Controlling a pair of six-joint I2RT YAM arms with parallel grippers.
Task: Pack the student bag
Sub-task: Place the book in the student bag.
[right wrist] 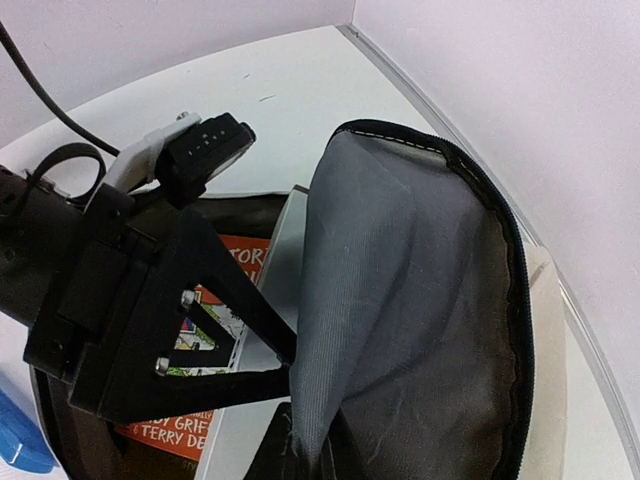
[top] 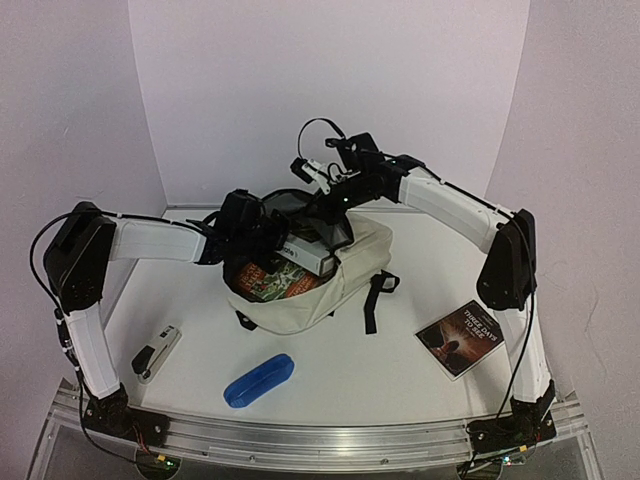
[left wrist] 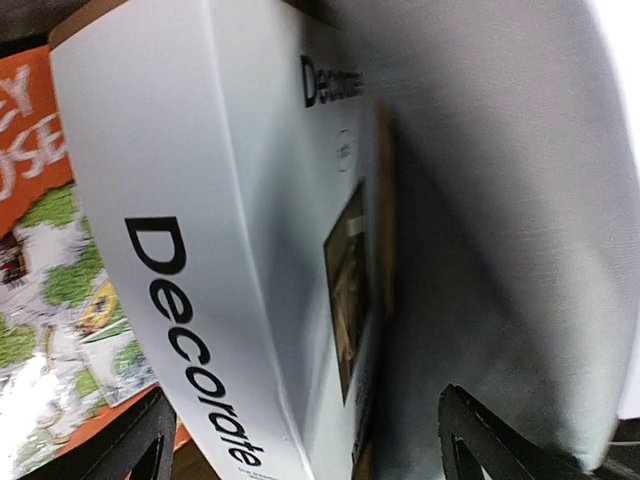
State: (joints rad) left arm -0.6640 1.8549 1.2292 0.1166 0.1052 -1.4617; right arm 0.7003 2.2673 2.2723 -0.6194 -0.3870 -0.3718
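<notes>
The student bag [top: 330, 290], cream with dark lining, lies open in the middle of the table. My right gripper [top: 330, 205] is shut on the bag's flap [right wrist: 420, 300] and holds it up, pinching the grey lining [right wrist: 315, 440]. My left gripper [top: 262, 232] is inside the bag's mouth. Its jaws stand wide apart on either side of a white book titled "Decorate" [left wrist: 200, 200], with a gap between the right fingertip [left wrist: 470, 420] and the cover. The white book [top: 308, 255] rests partly in the bag on an orange picture book [top: 268, 280].
A blue pencil case [top: 258, 380] lies near the front edge. A grey and black stapler [top: 157, 352] lies at the front left. A dark-covered book [top: 460, 338] lies at the right. A black bag strap [top: 375, 300] trails off to the right of the bag.
</notes>
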